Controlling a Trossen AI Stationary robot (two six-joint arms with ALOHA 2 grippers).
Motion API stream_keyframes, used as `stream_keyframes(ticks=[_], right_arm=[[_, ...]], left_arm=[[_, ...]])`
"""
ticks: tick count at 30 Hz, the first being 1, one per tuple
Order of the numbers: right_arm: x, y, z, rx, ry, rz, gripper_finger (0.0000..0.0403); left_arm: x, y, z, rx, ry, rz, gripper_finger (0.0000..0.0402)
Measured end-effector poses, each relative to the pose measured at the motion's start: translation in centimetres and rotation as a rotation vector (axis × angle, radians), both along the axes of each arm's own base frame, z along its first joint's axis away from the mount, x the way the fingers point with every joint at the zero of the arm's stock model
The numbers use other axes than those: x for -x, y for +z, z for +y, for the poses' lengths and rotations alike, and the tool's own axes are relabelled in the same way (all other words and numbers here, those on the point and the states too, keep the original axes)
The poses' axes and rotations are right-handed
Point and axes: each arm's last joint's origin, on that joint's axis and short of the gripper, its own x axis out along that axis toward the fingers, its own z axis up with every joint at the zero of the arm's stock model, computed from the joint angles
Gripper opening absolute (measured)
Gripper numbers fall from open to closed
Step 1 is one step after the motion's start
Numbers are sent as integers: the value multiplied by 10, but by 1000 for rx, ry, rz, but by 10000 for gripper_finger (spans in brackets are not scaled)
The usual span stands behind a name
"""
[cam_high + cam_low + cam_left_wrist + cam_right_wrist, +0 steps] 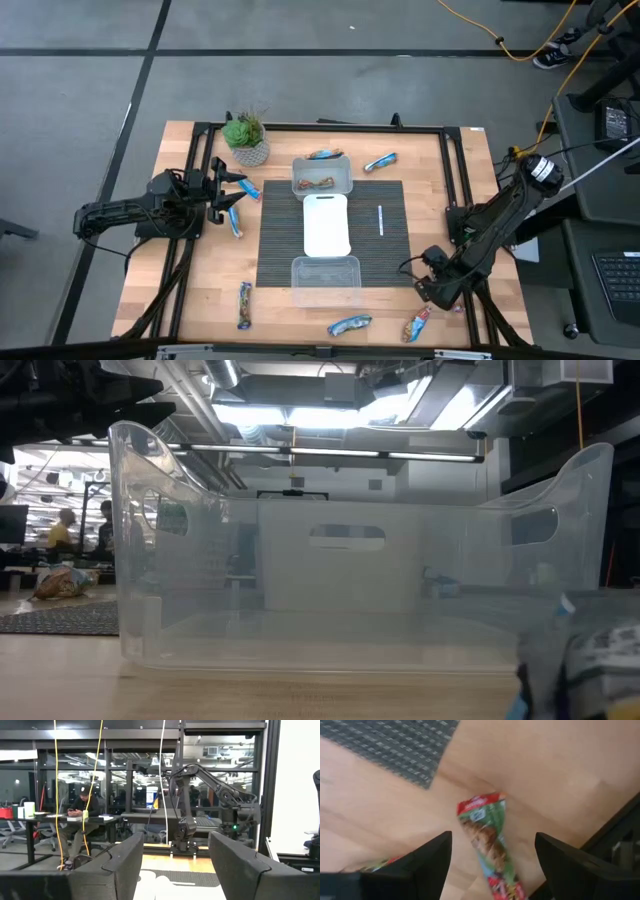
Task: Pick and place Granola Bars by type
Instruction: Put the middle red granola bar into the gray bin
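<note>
While the right gripper [492, 862] is hovering over the red-and-green bar [487, 842] near the table's front right corner, its fingers are spread wide with the bar lying between them, nothing clamped yet. That same bar [417, 323] is sitting on bare wood just off the dark mat [385, 235], well apart from the near clear tub [326, 282].

To do the pick well: the bar is lying slanted across the gap, so I'd rotate the wrist until the fingers are squaring to its long edges, centre on the wrapper's middle, drop straight down, then close across the narrow width. Shiny wrapper will likely slip if pinched at a crimped end.

Left gripper [172, 870] is waiting at the table's left side, fingers apart and empty, with blue bars [236, 220] lying just beside it. More bars are scattered: one [350, 325] along the front edge, some by the far tub [322, 178].
</note>
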Motion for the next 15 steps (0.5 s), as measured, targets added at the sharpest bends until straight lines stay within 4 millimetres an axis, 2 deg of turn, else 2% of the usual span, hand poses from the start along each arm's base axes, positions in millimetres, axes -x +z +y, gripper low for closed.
stream_keyframes(ticks=[11, 15], right_arm=[[-10, -27, 13, 28, 77, 15, 284], [-11, -35, 16, 33, 108, 41, 257]], left_arm=[[0, 0, 0, 0, -2, 0, 218], [0, 0, 0, -1, -2, 0, 219]])
